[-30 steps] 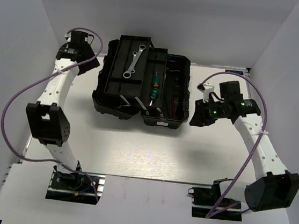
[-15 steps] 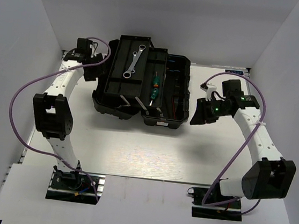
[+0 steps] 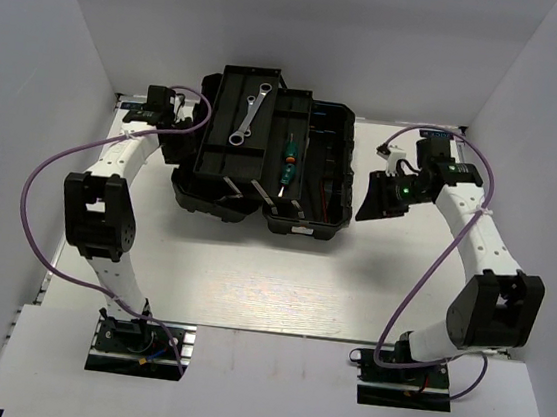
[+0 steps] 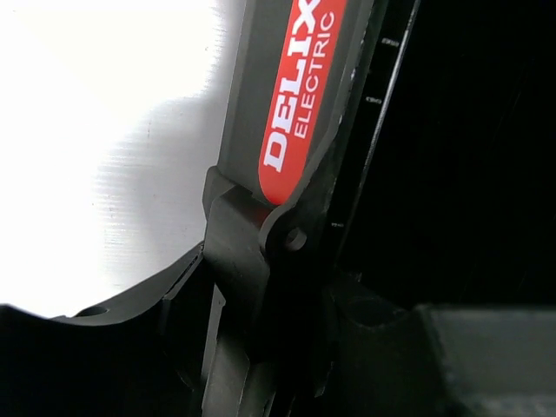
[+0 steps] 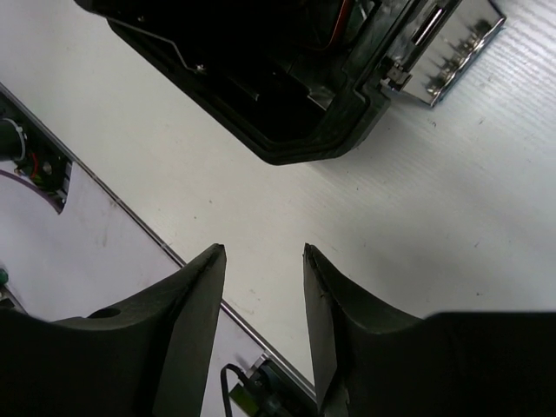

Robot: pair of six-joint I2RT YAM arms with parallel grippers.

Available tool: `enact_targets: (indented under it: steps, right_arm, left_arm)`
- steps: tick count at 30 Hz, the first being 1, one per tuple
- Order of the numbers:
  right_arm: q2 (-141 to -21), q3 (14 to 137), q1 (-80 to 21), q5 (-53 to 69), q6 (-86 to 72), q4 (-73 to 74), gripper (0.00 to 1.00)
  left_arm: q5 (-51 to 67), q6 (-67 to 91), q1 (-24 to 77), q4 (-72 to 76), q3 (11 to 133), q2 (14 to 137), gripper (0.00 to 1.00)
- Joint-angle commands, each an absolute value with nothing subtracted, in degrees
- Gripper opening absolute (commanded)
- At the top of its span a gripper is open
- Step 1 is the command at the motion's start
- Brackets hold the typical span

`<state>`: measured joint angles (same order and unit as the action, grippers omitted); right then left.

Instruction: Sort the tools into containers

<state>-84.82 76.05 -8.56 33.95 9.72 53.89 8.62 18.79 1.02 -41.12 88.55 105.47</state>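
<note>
Wrench (image 3: 250,113) and screwdriver (image 3: 288,161) lie inside open toolbox (image 3: 344,120). Likely rigid, light, slick steel, so pinch mid-shaft. Right gripper (image 5: 262,252) spread, empty, beside box. Left gripper (image 3: 179,129) at box's left side, jaws about half open.

At the left wall of the toolbox (image 3: 301,227), the left gripper (image 3: 179,125) hides its fingertips (wrist camera: dark plastic with a red label); the toolbox's right-half contents are indistinct.

We see white links and bulky black joints on the left arm (image 3: 118,160) and right arm (image 3: 483,242), a purple cable (image 3: 27,190) looping along each, a green wrist light (image 3: 404,191), and the right gripper (image 5: 262,252) with black tapered fingers (image 5: 187,321).
</note>
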Motion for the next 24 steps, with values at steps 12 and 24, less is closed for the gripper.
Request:
enact_targets:
  steps: [12, 24]
  right_arm:
    - [-96.92, 85.69, -8.08, 30.06, 3.61, 45.7, 0.68]
    - [-114.96, 98.44, -11.51, 31.46, 0.96, 45.7, 0.74]
  left_arm:
    - [10.11, 18.81, 1.67, -40.08, 96.24, 98.79, 0.01]
    - [12.03, 21.18, 3.87, -41.22, 99.05, 95.71, 0.0]
